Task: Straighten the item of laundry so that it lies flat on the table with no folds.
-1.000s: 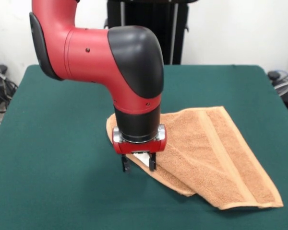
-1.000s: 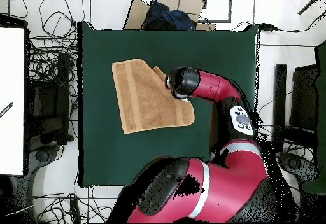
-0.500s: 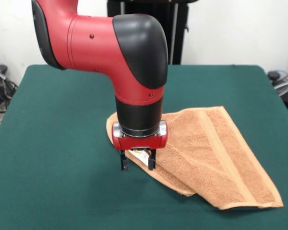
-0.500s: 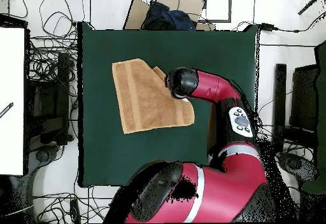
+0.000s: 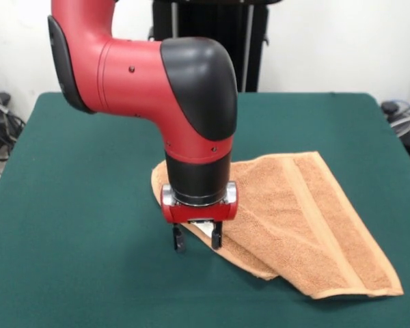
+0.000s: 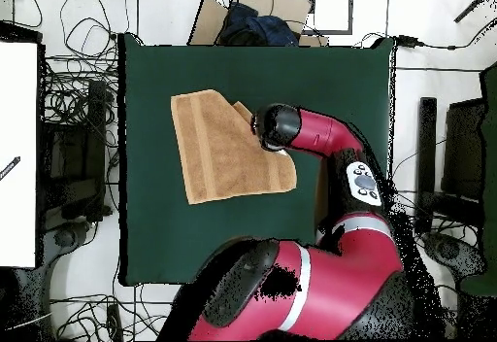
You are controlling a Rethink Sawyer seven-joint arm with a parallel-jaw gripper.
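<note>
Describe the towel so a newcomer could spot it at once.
Start at the dark green table and follow the red arm down to its hand. Under and beside it lies the tan-orange terry towel, partly folded over, with paler woven border bands; it is the only cloth there.

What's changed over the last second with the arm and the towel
Very little. The gripper rose a touch half a second ago and has come back down at the towel's folded left edge, fingers open around it. The arm's upper links swung slightly in the overhead view. The towel keeps the same folded shape and place on the table; nothing was lifted or released.
</note>
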